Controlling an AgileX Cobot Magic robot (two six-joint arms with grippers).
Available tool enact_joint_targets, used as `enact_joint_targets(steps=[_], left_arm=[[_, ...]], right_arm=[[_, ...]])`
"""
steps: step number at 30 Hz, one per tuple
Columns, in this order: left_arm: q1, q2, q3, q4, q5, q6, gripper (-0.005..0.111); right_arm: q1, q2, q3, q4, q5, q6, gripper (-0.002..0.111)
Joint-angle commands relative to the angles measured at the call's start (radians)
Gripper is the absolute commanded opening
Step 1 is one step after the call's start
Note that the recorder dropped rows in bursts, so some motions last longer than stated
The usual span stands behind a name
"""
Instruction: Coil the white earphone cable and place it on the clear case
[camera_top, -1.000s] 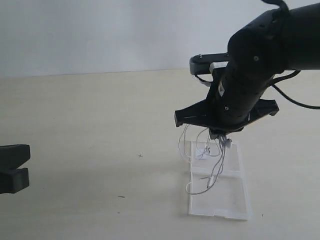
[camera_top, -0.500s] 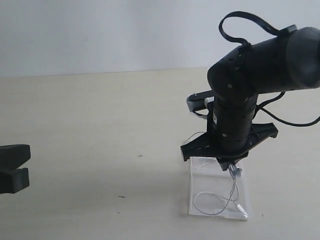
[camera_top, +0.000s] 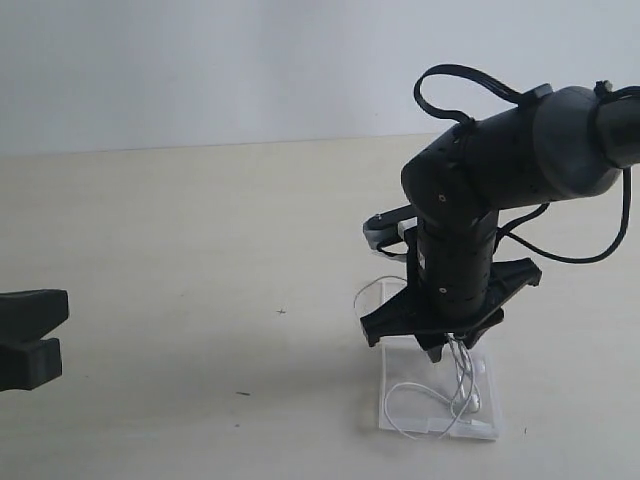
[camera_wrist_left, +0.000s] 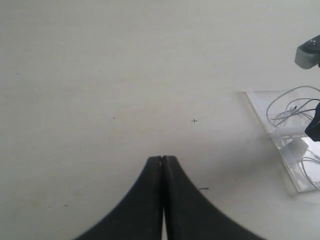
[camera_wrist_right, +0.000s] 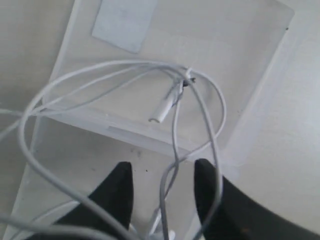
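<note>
The clear case (camera_top: 488, 402) lies open on the table under my right arm. The white earphone cable (camera_top: 465, 385) hangs from my right gripper (camera_top: 446, 350) and its loops rest on the case, one loop spilling over the left edge. In the right wrist view the right gripper (camera_wrist_right: 162, 172) is open just above the case (camera_wrist_right: 225, 45), with cable (camera_wrist_right: 125, 63) strands running loose between its fingers (camera_wrist_right: 121, 187). The plug (camera_wrist_right: 164, 111) lies on the panel near the white sticker (camera_wrist_right: 122, 22). My left gripper (camera_wrist_left: 162, 159) is shut and empty, far to the left (camera_top: 28, 338).
The pale table (camera_top: 200, 250) carries a small cross mark (camera_top: 281, 311) and a dark speck (camera_top: 243, 393) left of the case. In the left wrist view the case (camera_wrist_left: 280, 132) and cable (camera_wrist_left: 287, 102) lie at the far edge of the picture.
My right arm has come down and forward over the case. The cable, which hung in loose loops above it, now rests on the panels. The left gripper has not moved.
</note>
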Motion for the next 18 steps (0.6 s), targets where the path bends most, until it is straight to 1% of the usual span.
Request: enact_joint_targets(steps=[1, 8, 18], left_arm=[[-0.001, -0.007, 0.005, -0.004, -0.007, 0.004, 0.0], [-0.001, -0.007, 0.005, -0.004, -0.007, 0.004, 0.0], [-0.001, -0.007, 0.005, -0.004, -0.007, 0.004, 0.0]], right_arm=[[-0.002, -0.02, -0.004, 0.009, 0.017, -0.01, 0.052], [-0.002, -0.127, -0.004, 0.009, 0.053, -0.01, 0.052], [-0.002, -0.306, -0.004, -0.095, 0.078, -0.015, 0.052]])
